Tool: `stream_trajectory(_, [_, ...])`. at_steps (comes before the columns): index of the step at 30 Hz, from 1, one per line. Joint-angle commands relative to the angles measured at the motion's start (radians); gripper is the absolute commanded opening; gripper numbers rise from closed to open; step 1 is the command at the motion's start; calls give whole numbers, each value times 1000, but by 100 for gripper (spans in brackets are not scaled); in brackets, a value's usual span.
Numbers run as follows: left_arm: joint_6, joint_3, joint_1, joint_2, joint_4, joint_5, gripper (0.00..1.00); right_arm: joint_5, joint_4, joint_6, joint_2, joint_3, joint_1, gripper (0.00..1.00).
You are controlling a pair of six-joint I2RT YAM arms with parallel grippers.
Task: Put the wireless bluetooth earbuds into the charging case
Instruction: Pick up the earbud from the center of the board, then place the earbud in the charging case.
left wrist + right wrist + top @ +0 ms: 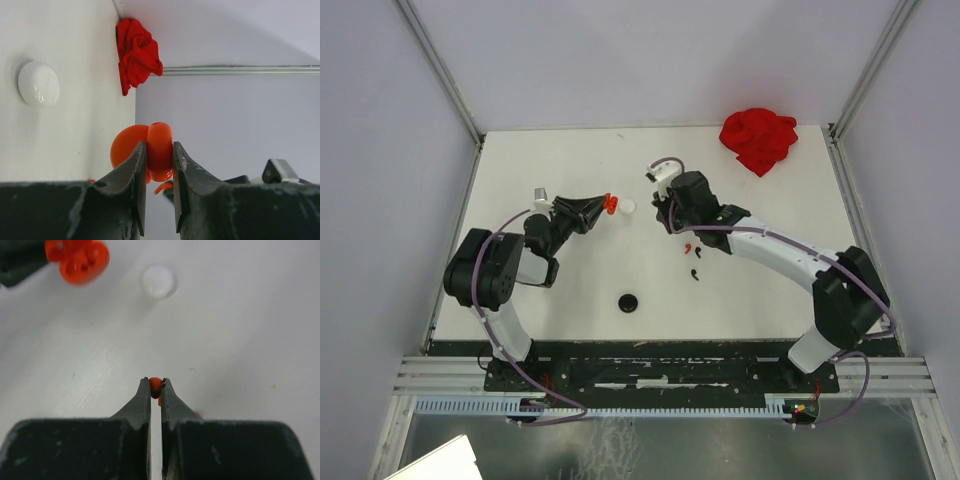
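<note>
We see the right gripper (156, 390) closed on a tiny red earbud (156, 384), which it pinches only at the very ends of its fingertips, above the white table (240, 340). The left gripper (159, 150) is closed on the red charging case (160, 135) and holds it by the edge, lifted from the table and, as it seems to us, opened. From the right gripper the case lies ahead and to the left, well apart, and a white disc (158, 280) lies on the table straight ahead. From the left gripper the same disc is ahead on the left, and a red cloth (137, 52) is far ahead. In our judgement the grip on the earbud is the weak point: it is so small that it may turn or slip out during the approach. It may also arrive in the wrong orientation for its socket, which we cannot see clearly. If the right gripper presses too hard, the case can rotate between the left jaws, because only its rim is clamped. We can read no brand, label or writing on any of these things.
</note>
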Motion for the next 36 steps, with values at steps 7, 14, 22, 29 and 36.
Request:
stream_trajectory(7, [-110, 99, -126, 42, 84, 37, 3, -71, 883, 130, -102, -277, -75, 1])
stream_trajectory(14, [-174, 137, -186, 122, 152, 32, 3, -92, 1310, 152, -40, -428, -74, 1])
stream_trajectory(22, [-217, 148, -197, 150, 149, 18, 3, -156, 1431, 109, 15, -462, -75, 2])
stream_trajectory(29, [-232, 154, -200, 161, 153, 17, 3, -176, 1498, 95, 68, -480, -74, 2])
stream_trajectory(36, [-238, 154, -200, 162, 159, 19, 3, -188, 1500, 99, 100, -481, -74, 2])
